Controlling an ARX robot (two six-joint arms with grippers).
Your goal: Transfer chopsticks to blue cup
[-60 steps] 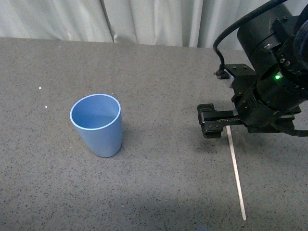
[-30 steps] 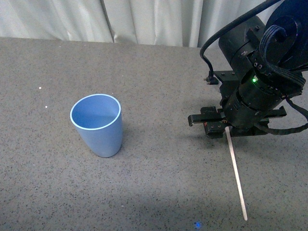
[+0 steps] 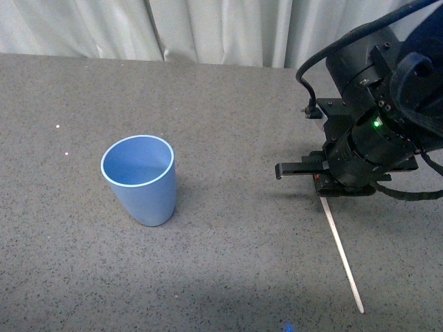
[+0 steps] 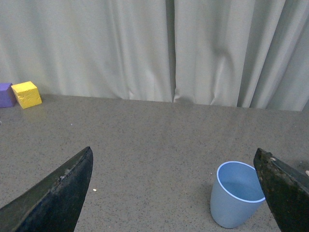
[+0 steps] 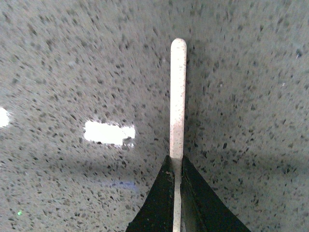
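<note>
The blue cup (image 3: 140, 178) stands upright on the grey speckled table, left of centre in the front view; it also shows in the left wrist view (image 4: 237, 193). My right gripper (image 3: 322, 184) at the right is shut on the upper end of the chopsticks (image 3: 341, 251), one pale stick slanting down toward the table's near side. In the right wrist view the stick (image 5: 177, 96) juts out from between the closed black fingertips (image 5: 161, 198) of the right gripper (image 5: 176, 166). My left gripper (image 4: 176, 193) is open and empty, its fingers (image 4: 58, 193) wide apart, short of the cup.
White curtains hang behind the table's far edge. A yellow block (image 4: 27, 94) and a purple block (image 4: 6, 94) sit at the far left by the curtain. The grey table (image 3: 228, 124) stretches between the cup and the right arm.
My right gripper has closed on the stick's upper end and shifted slightly; the stick's free end has swung a little to the right. The cup has not moved.
</note>
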